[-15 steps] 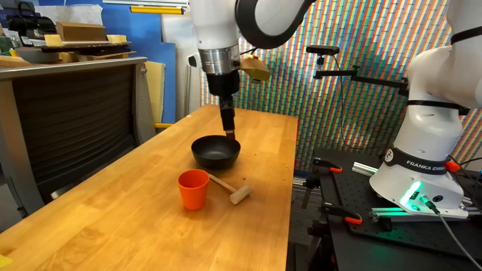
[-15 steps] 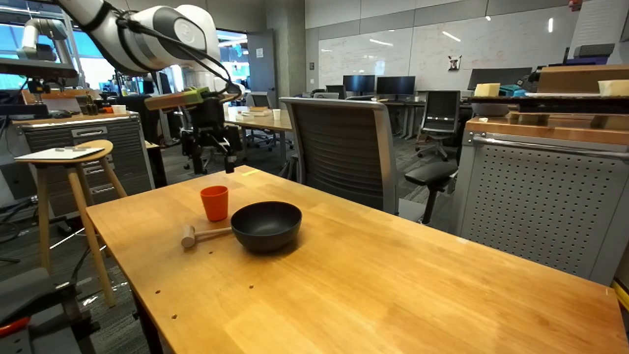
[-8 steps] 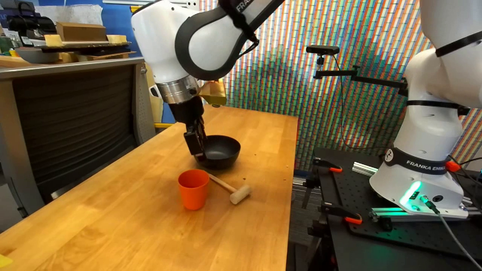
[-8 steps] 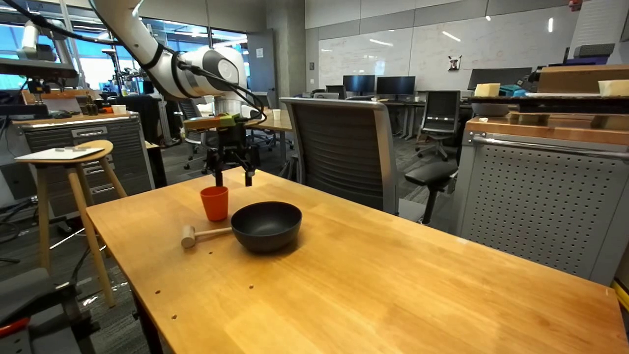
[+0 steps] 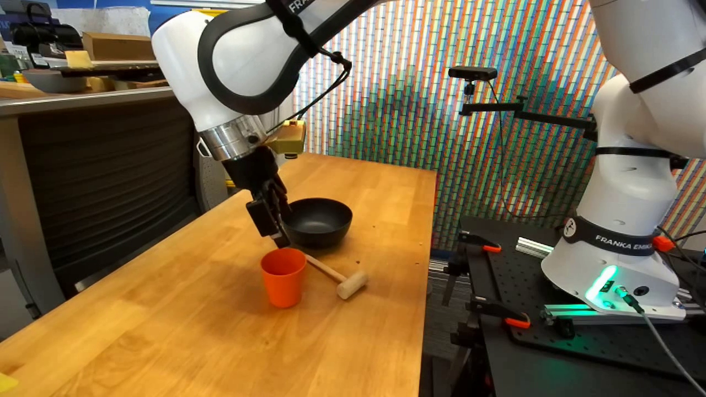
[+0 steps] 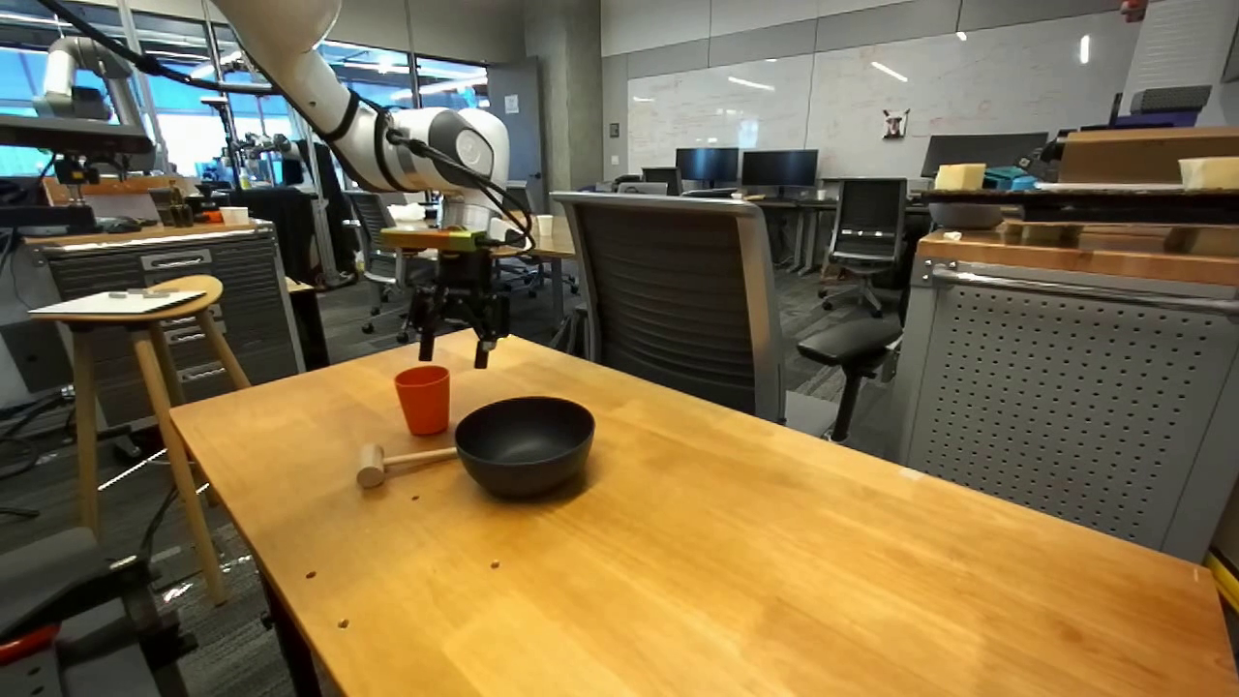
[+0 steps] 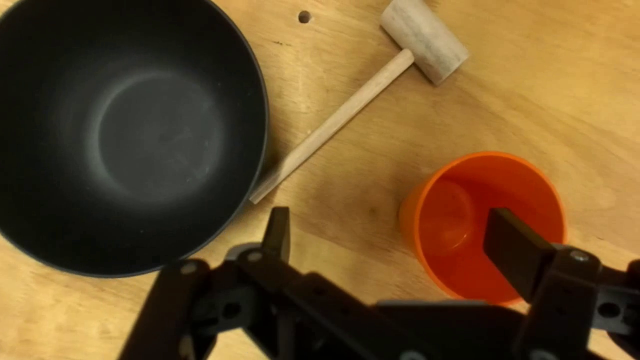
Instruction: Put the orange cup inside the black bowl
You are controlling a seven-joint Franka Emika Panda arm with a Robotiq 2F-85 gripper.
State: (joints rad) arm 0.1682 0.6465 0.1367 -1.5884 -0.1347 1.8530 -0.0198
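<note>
- the orange cup (image 6: 423,402) stands upright on the wooden table (image 6: 774,581), near the black bowl (image 7: 155,140) but apart from it.
- the black bowl sits with its open side up.
- the gripper (image 7: 390,225) has its two fingers spread wide. in the wrist view one finger overlaps the cup's mouth, and the other shows between cup and bowl, near the bowl's rim. whether it touches the cup, i cannot tell.
- in an exterior view the arm (image 5: 248,55) extends over the table, and the gripper tilts, fingertips toward the cup's rim.
- a mallet (image 7: 331,127) lies flat, handle end close by the bowl, head pointing away from it; contact is unclear.
- a chair (image 6: 673,300) stands beside the table.
</note>
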